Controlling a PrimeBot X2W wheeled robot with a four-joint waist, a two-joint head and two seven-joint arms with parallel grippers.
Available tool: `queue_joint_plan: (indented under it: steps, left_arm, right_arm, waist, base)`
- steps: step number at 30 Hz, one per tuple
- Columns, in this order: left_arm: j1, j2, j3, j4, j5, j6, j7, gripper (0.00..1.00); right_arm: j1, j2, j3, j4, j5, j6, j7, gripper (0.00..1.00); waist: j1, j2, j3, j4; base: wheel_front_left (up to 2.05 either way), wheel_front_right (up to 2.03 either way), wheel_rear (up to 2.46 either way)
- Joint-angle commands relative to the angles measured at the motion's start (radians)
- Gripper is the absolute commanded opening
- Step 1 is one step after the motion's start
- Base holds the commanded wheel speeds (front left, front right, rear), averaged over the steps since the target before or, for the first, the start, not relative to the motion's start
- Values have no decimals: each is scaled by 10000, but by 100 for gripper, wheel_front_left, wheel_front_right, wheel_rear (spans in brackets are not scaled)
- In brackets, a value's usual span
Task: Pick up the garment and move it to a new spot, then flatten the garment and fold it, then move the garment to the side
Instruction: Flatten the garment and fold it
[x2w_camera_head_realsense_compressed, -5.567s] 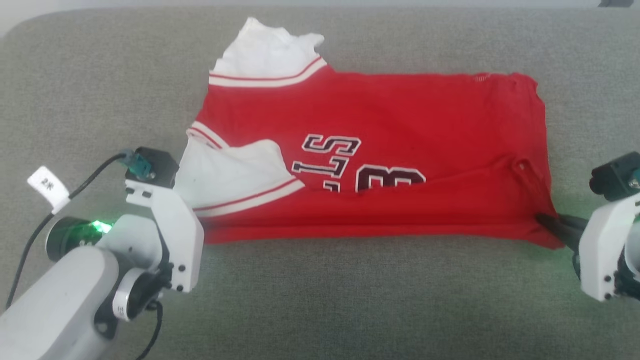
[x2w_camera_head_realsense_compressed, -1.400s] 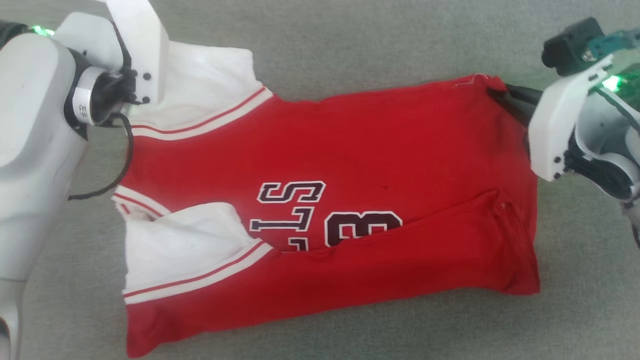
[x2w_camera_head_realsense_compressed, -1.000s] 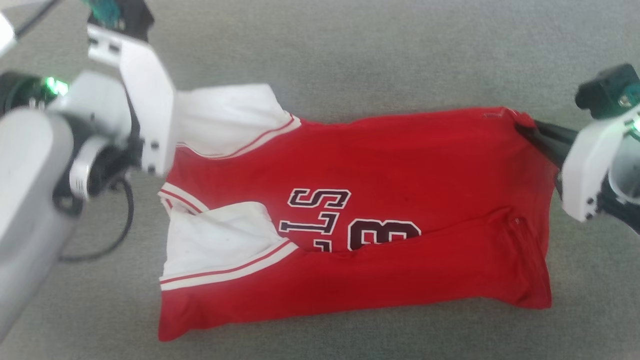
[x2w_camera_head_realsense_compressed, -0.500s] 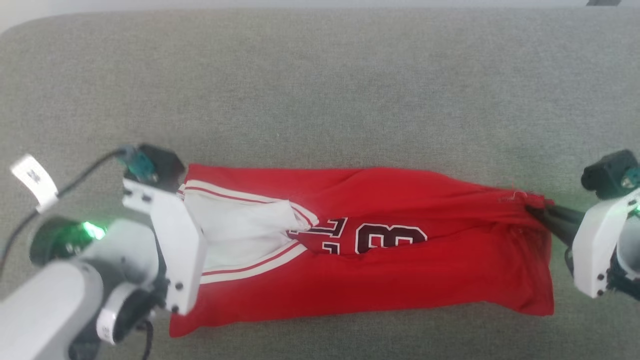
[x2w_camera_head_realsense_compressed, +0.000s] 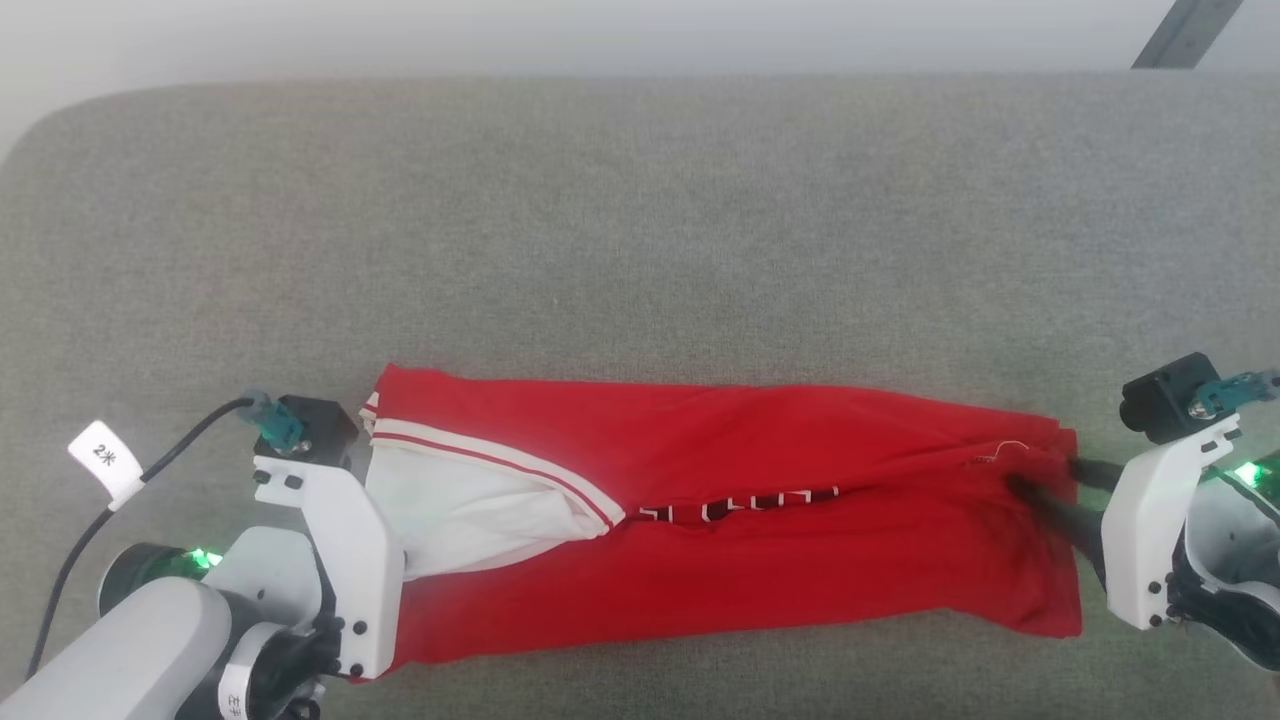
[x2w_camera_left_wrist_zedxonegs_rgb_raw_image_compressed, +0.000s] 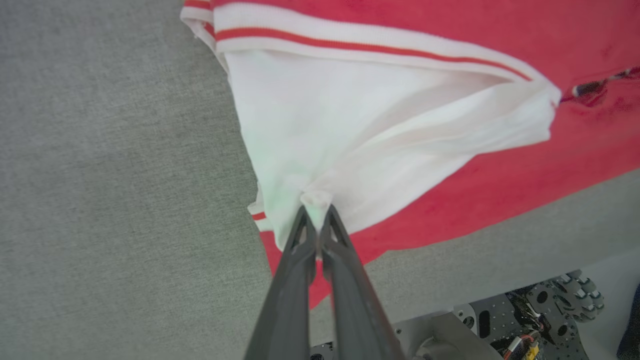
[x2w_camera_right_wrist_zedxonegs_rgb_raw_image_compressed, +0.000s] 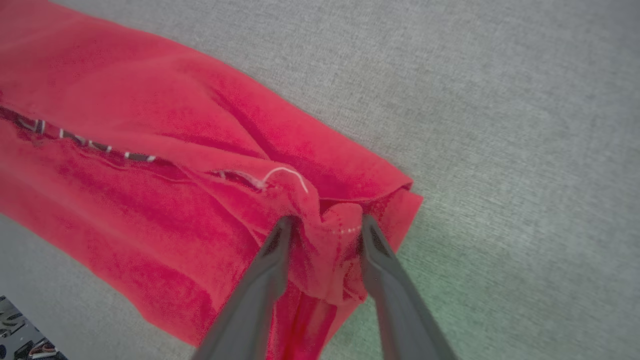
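The garment (x2w_camera_head_realsense_compressed: 720, 570) lies folded lengthwise as a long red strip near the front of the grey surface, its dark print nearly hidden in the crease. In the left wrist view my left gripper (x2w_camera_left_wrist_zedxonegs_rgb_raw_image_compressed: 316, 204) is shut on a pinch of the white sleeve (x2w_camera_left_wrist_zedxonegs_rgb_raw_image_compressed: 350, 125). In the head view that gripper's fingers are hidden under its white wrist bracket (x2w_camera_head_realsense_compressed: 345, 560). At the garment's right end my right gripper (x2w_camera_right_wrist_zedxonegs_rgb_raw_image_compressed: 324, 223) has its fingers apart, with a loose bunch of red hem (x2w_camera_right_wrist_zedxonegs_rgb_raw_image_compressed: 330, 240) standing between them. Its dark fingers (x2w_camera_head_realsense_compressed: 1060, 515) lie on that corner.
The grey fabric surface (x2w_camera_head_realsense_compressed: 640, 220) stretches far behind the garment to a pale wall. A metal bar (x2w_camera_head_realsense_compressed: 1185, 35) crosses the top right corner. The surface's near edge and my base (x2w_camera_left_wrist_zedxonegs_rgb_raw_image_compressed: 525, 320) lie just below the garment.
Both grippers pulled the garment's far edge back over its near half, folding it into a narrow strip. The right gripper's fingers have parted. The head camera has tilted up.
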Motion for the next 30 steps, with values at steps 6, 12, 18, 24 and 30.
queue_joint_plan:
  steps: [6,12,18,24,30]
  left_arm:
    - [394,3,228,168,-30,-260,-677,100]
    - [656,27,491,-93,211,-530,-1721,100]
    - [825,-192,777,-204,654,-948,-3433,100]
    - [1134,-512,1097,31,1224,-1182,-5518,100]
    - [1457,-869,1354,300,1702,-1158,-7319,100]
  right_arm:
    - [305,180,-437,-133,129,-12,345,100]
    - [658,270,-1201,-378,376,-9,1040,100]
    - [925,384,-1967,-152,372,-8,1925,100]
    - [1093,541,-2362,154,536,-6,3021,100]
    - [1157,745,-2540,443,527,-6,3446,100]
  waist:
    - [0,0,-527,96]
    - [0,0,-820,206]
    - [0,0,-862,372]
    - [0,0,-803,580]
    - [0,0,-659,820]
  base:
    - [0,0,0]
    - [0,0,0]
    - [0,0,0]
    - [0,0,0]
    - [0,0,0]
